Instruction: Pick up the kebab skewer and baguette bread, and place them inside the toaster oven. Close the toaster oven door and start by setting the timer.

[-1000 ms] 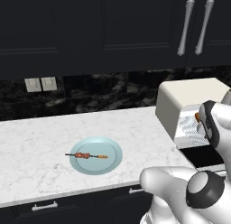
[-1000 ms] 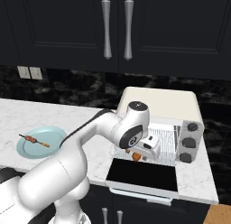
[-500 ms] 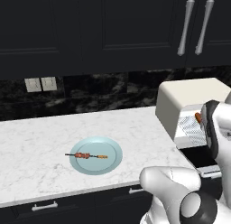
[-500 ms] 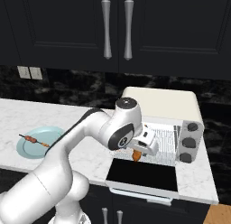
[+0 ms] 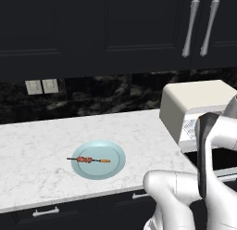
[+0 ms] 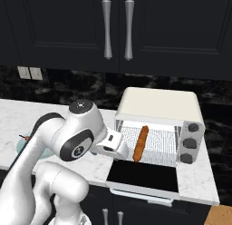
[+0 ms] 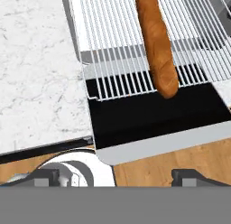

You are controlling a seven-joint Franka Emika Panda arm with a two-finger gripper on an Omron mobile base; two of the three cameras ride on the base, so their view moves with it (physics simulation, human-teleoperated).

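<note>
Baguette (image 7: 157,47) lies on the toaster oven (image 6: 156,108) rack, one end overhanging the front. Gripper (image 7: 115,175) is open, empty. Skewer (image 5: 90,160) sits on plate (image 5: 115,152); it should be pinched mid-stick.

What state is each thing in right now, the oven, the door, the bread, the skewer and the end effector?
toaster oven: open, not started
toaster oven door: folded down flat
baguette bread: lying on the rack, one end past its front edge
kebab skewer: on the plate
end effector: open, empty
</note>
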